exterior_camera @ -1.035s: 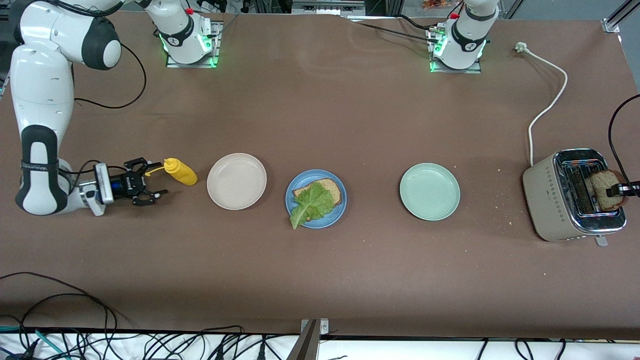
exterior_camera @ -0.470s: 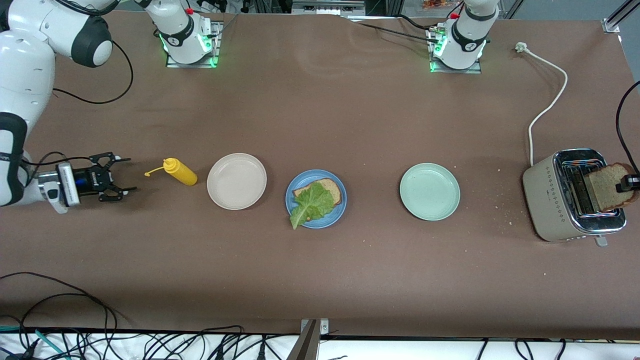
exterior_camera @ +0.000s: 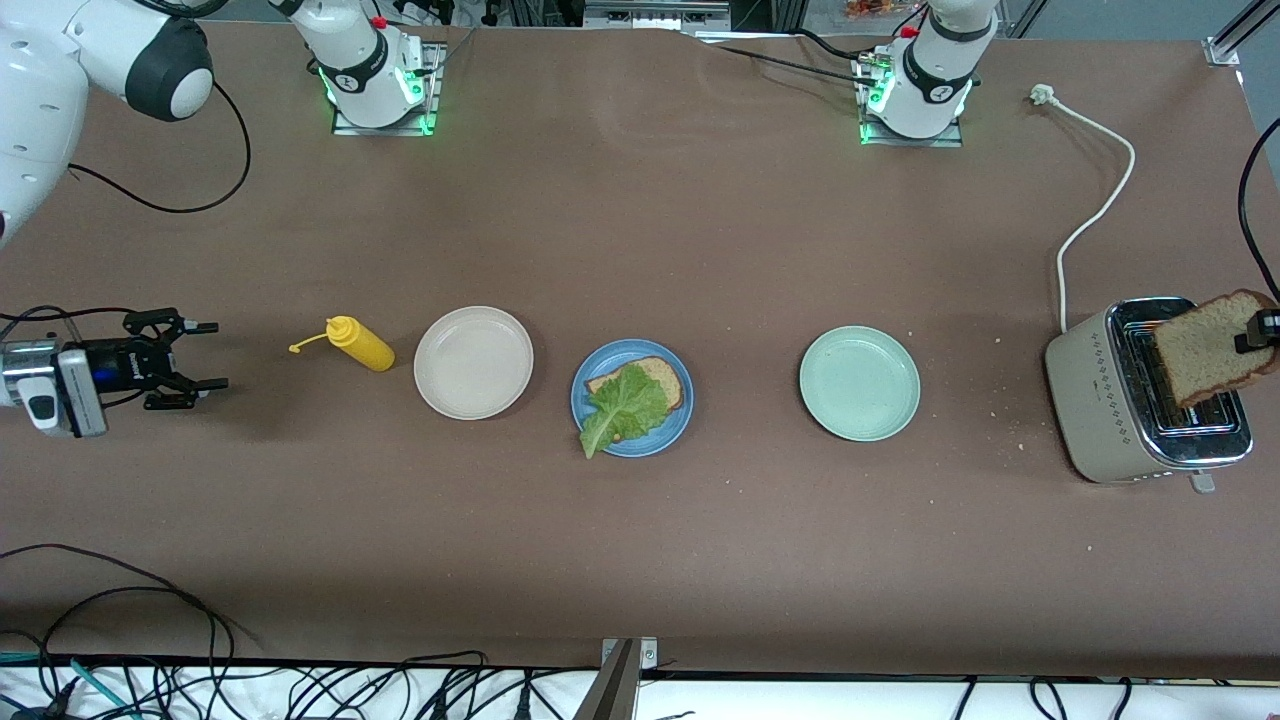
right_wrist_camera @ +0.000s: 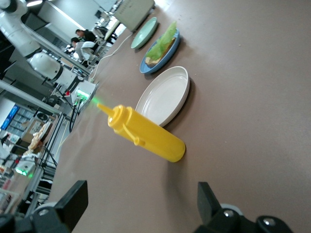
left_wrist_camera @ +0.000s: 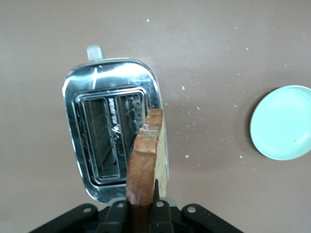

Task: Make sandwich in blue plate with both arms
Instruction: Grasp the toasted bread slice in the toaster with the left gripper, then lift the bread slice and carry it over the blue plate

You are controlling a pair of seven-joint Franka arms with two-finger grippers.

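A yellow squeeze bottle (exterior_camera: 359, 343) lies on the table (exterior_camera: 640, 560) beside a beige plate (exterior_camera: 473, 362); farther along, a pale green plate (exterior_camera: 859, 383) and toaster (exterior_camera: 1120, 400).

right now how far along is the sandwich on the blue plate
Done: one bread slice lies on the blue plate with the lettuce leaf on top. In hand: the left gripper is shut on the second bread slice, held above the toaster. The right gripper is open, moving back from the yellow squeeze bottle. Left: carry that slice to the blue plate and lay it on the lettuce.
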